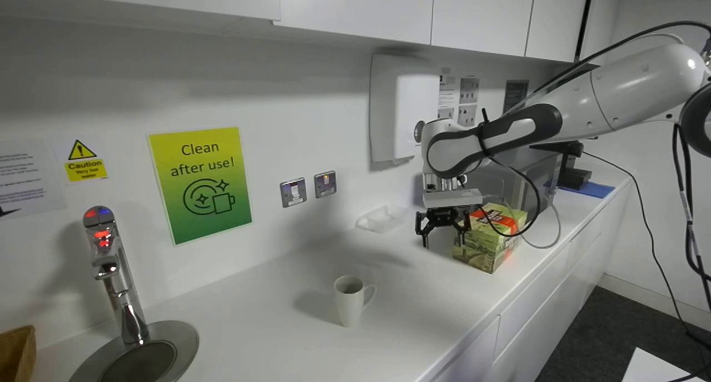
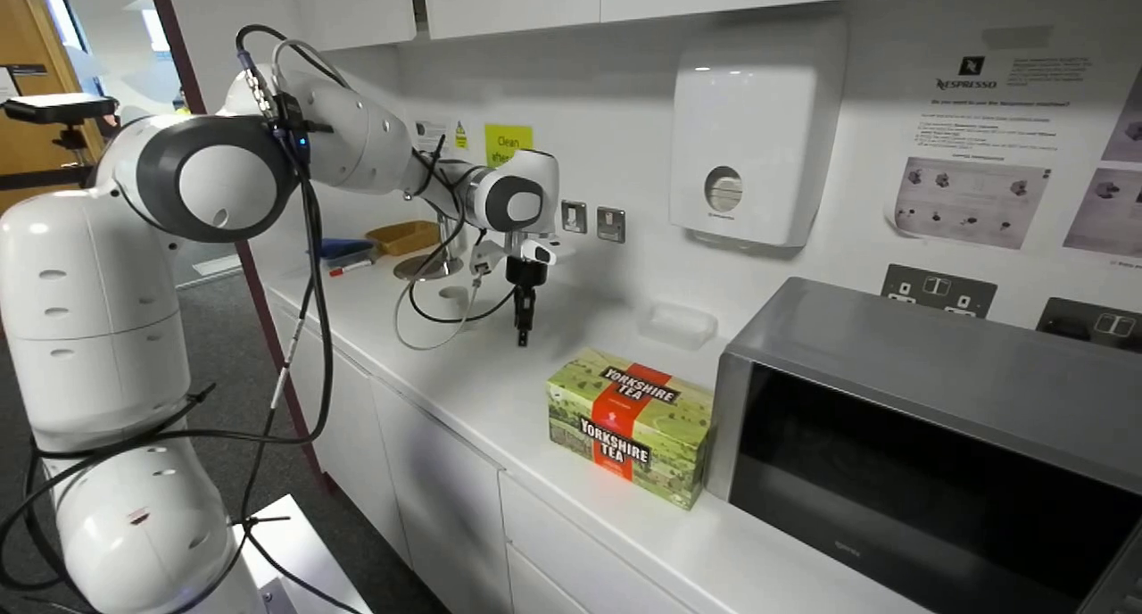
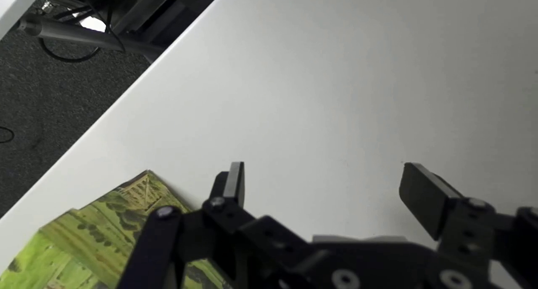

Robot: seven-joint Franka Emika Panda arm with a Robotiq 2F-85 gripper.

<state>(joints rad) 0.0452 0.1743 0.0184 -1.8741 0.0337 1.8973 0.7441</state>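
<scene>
We have gripper (image 1: pixel 443 243) hanging above white counter (image 3: pixel 319 104), jaws spread wide, counter visible between them. Nearest thing: Yorkshire Tea box (image 1: pixel 481 242), resting on counter, apart from gripper, at its 3 o'clock in exterior view, just beside microwave (image 2: pixel 892 418). Same view: we see white mug (image 1: pixel 349 306) upright at 8 o'clock, handle toward 3, plastic tray (image 1: pixel 381 219) at 10.

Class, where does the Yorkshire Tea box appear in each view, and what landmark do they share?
In an exterior view: tea box, right of centre, lower half.
In an exterior view: tea box, slightly right of centre, lower half.
Wrist view: tea box, lower left, partly cut off.
Shared landmark: the black fingers, in all three.
</scene>
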